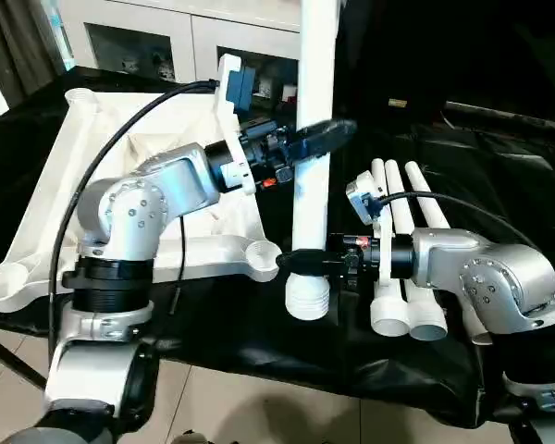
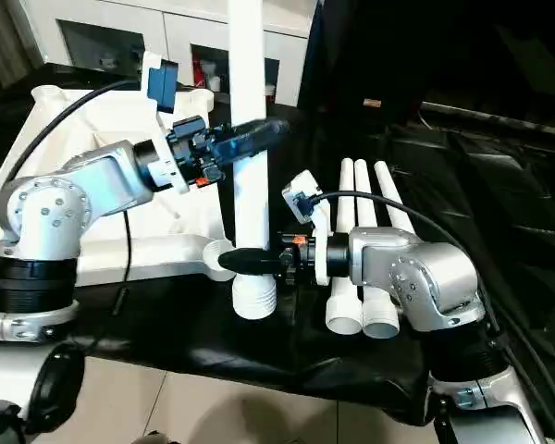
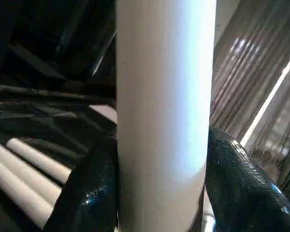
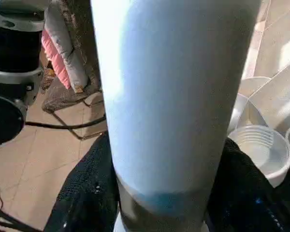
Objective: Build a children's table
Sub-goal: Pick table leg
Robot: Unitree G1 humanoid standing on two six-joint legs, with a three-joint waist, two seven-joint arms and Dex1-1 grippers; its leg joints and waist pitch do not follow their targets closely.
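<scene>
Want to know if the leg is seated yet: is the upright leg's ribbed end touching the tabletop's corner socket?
Apart. Left eye view: upright leg hangs beside the corner socket, black cloth showing between.

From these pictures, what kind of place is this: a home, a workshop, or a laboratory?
Probably a room in a home or a home-like test room. A white cabinet with glass-front shelves stands behind the black-covered work table, the floor is tiled, and curtains hang nearby.

An upright leg (image 1: 313,139) stands mid-bench, threaded end down. The top (image 1: 37,231) lies at nine o'clock, its corner socket (image 1: 262,254) just beside the leg. Three legs (image 1: 409,250) lie side by side at three o'clock. A cabinet (image 1: 157,42) stands behind at eleven o'clock.
</scene>
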